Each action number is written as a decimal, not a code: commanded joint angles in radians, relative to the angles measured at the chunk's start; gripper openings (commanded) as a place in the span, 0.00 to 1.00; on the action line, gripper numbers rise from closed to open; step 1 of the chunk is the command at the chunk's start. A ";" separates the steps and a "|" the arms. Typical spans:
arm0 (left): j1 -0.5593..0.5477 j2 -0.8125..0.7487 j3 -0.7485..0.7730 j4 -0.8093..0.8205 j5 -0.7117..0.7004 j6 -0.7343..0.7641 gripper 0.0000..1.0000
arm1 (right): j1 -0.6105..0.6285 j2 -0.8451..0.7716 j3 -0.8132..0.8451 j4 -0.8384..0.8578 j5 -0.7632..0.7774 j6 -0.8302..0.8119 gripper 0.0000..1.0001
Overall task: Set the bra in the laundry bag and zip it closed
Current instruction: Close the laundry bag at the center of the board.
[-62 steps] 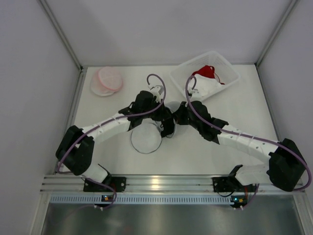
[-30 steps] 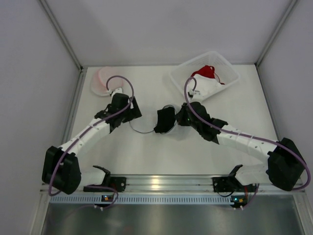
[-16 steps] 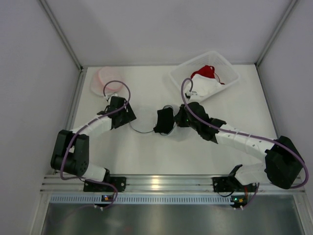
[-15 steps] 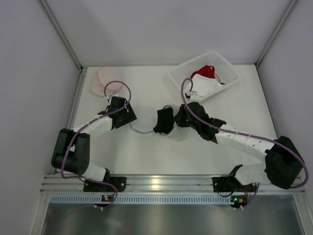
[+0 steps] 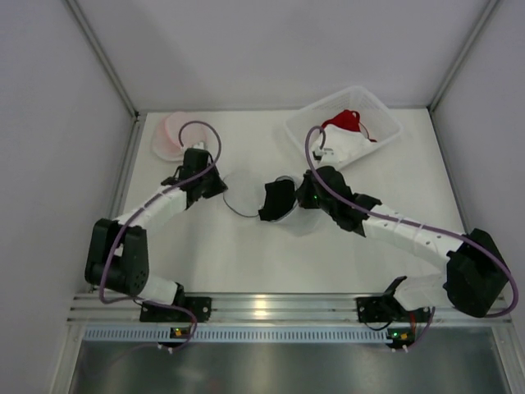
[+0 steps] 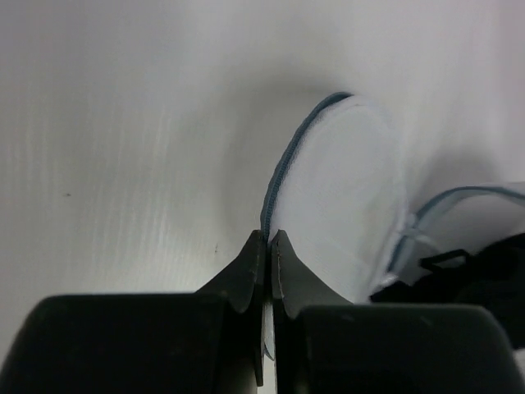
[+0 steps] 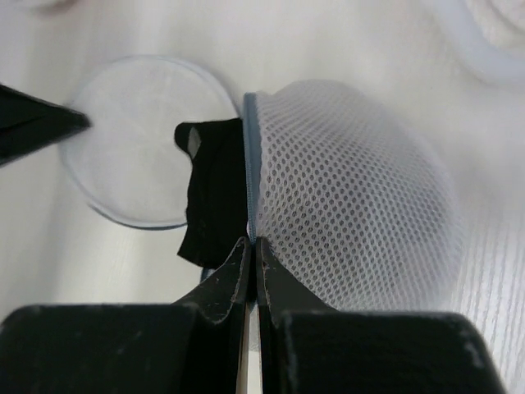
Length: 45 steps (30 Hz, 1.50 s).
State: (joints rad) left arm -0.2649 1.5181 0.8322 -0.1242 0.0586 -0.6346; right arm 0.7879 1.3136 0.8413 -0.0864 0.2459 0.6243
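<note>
Laundry bag (image 5: 244,194) newly lengthwise left-right

Two arms: left arm (image 5: 156,203), right arm (image 5: 402,232); one laundry bag (image 5: 243,194); one black bra (image 5: 276,201). One basket (image 5: 385,115); one red garment (image 5: 344,121); one white garment (image 5: 344,148); one pink disc (image 5: 168,135).

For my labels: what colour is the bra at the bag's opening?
The bra is black; the right wrist view shows it best.

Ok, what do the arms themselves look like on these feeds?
Both arms match: the left arm and right arm have white link shells, bulky black joints and a looping purple cable. The left hand and right hand are black, with two tapered fingers.
</note>
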 commanded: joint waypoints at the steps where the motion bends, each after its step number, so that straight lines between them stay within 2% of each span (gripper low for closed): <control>1: 0.001 -0.209 0.210 -0.185 -0.098 0.119 0.00 | -0.039 -0.017 0.082 -0.018 0.047 -0.035 0.00; 3: 0.000 -0.303 0.359 -0.254 -0.128 0.197 0.00 | -0.050 -0.039 0.096 -0.015 0.044 -0.072 0.00; 4: 0.000 -0.399 0.475 -0.302 -0.094 0.235 0.00 | -0.053 -0.065 0.084 0.026 0.046 -0.087 0.00; 6: 0.000 -0.415 0.508 -0.318 -0.076 0.219 0.00 | -0.055 -0.054 0.067 0.042 0.047 -0.086 0.00; 7: -0.002 -0.409 0.522 -0.336 -0.018 0.208 0.00 | -0.064 -0.042 0.065 0.050 0.049 -0.057 0.00; 9: -0.010 -0.372 0.557 -0.402 0.000 0.190 0.00 | -0.093 0.010 0.100 0.014 -0.032 -0.016 0.00; 13: -0.072 -0.400 0.522 -0.414 -0.028 0.190 0.00 | -0.133 0.036 0.128 0.065 -0.092 -0.015 0.00; 14: -0.083 -0.423 0.512 -0.419 -0.043 0.200 0.00 | -0.134 0.033 0.145 0.048 -0.077 -0.024 0.00; 16: -0.085 -0.438 0.493 -0.422 -0.081 0.216 0.00 | -0.130 0.018 0.150 0.118 -0.048 -0.034 0.00; 17: -0.086 -0.429 0.489 -0.445 -0.082 0.257 0.00 | -0.133 0.024 0.181 0.094 -0.077 -0.035 0.00; 18: -0.086 -0.420 0.495 -0.472 -0.074 0.278 0.00 | -0.145 0.054 0.305 -0.078 -0.082 -0.040 0.00; 19: -0.088 -0.418 0.493 -0.504 -0.065 0.297 0.00 | -0.154 0.062 0.353 -0.132 -0.065 -0.061 0.00; 22: -0.092 -0.450 0.443 -0.516 -0.054 0.326 0.00 | -0.145 0.067 0.337 -0.084 -0.095 -0.064 0.00; 25: -0.099 -0.437 0.465 -0.517 -0.031 0.338 0.00 | -0.144 0.093 0.309 -0.082 -0.132 -0.029 0.00; 30: -0.218 -0.389 0.528 -0.520 -0.248 0.410 0.00 | -0.130 0.070 0.204 -0.012 -0.152 0.014 0.00; 41: -0.407 -0.260 0.581 -0.520 -0.356 0.443 0.00 | -0.108 0.016 0.050 0.123 -0.161 0.084 0.00; 45: -0.506 -0.194 0.622 -0.531 -0.543 0.432 0.00 | -0.099 0.006 0.010 0.154 -0.157 0.120 0.00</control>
State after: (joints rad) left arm -0.7113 1.2919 1.3903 -0.6685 -0.3401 -0.2077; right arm 0.6712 1.3628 0.8646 -0.0311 0.0849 0.7036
